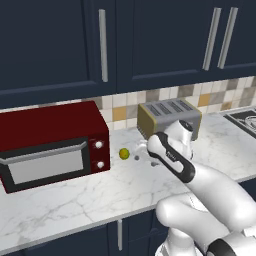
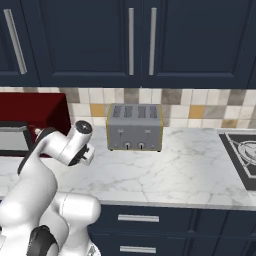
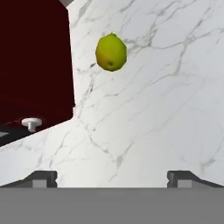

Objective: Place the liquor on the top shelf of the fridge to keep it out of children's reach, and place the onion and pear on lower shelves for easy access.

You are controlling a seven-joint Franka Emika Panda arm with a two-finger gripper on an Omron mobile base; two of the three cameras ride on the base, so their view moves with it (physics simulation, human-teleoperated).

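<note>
The pear (image 1: 124,153) is a small yellow-green ball lying on the marble counter (image 1: 75,200), just right of the red toaster oven. In the hand view the pear (image 3: 111,52) sits ahead of my gripper (image 3: 111,177), a short way beyond the fingertips. The gripper (image 1: 142,151) hovers low over the counter to the pear's right, with its jaws open and nothing between them. The liquor, the onion and the fridge with its shelves are out of view.
A red toaster oven (image 1: 50,142) stands at the left of the counter, and its corner and knob (image 3: 31,124) lie close to my hand. A grey toaster (image 2: 135,127) stands by the tiled wall. A stove (image 2: 242,150) is at the far right. Navy cabinets hang above.
</note>
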